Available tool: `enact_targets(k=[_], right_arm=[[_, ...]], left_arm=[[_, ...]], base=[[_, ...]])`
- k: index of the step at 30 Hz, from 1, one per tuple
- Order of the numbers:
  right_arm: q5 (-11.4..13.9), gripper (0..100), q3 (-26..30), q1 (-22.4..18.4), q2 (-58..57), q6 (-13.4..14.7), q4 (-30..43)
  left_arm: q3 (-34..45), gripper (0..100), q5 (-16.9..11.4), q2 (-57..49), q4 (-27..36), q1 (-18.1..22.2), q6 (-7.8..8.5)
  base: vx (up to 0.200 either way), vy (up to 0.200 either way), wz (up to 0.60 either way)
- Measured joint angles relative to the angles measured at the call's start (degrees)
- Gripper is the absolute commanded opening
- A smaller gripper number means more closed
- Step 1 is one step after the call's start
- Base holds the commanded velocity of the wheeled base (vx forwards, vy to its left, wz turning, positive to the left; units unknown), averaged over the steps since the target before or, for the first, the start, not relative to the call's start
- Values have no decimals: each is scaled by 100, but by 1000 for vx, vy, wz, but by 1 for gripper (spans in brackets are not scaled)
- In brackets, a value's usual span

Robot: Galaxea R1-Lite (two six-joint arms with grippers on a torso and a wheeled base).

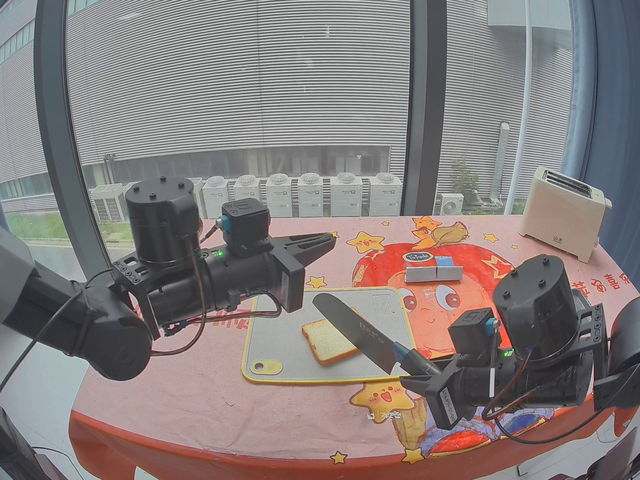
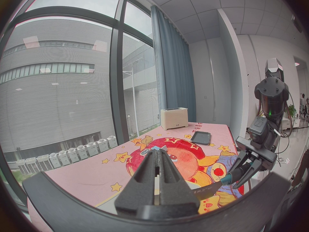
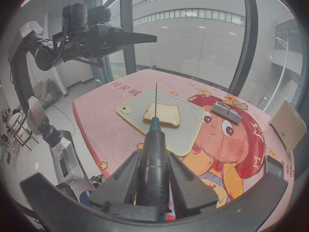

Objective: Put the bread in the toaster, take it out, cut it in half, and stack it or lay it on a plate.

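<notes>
Right gripper, clamped on the knife, holds the blade slanting over the bread on the board; left gripper hangs higher, apart. Its wrist view: fingers pressed together, empty. Right wrist view: blade points across the bread's middle; pink table, window behind.

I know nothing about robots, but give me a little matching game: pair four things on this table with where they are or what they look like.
1 bread
2 knife
3 toaster
4 cutting board

A cream, at the far right corner of the table
B grey with a yellow rim
C lying flat on the cutting board
D held in the right arm's jaws

Pairs: 1-C, 2-D, 3-A, 4-B
</notes>
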Motion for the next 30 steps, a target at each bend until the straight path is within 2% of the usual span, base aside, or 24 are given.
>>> enact_targets(k=[10,30], right_arm=[[-244,0,-72,-62,389,24,-618],[-251,0,-72,-123,667,27,-631]], left_arm=[[-477,0,24,617,16,11,-41],[-383,0,24,1006,-179,16,9]], base=[[0,0,0],[0,0,0]])
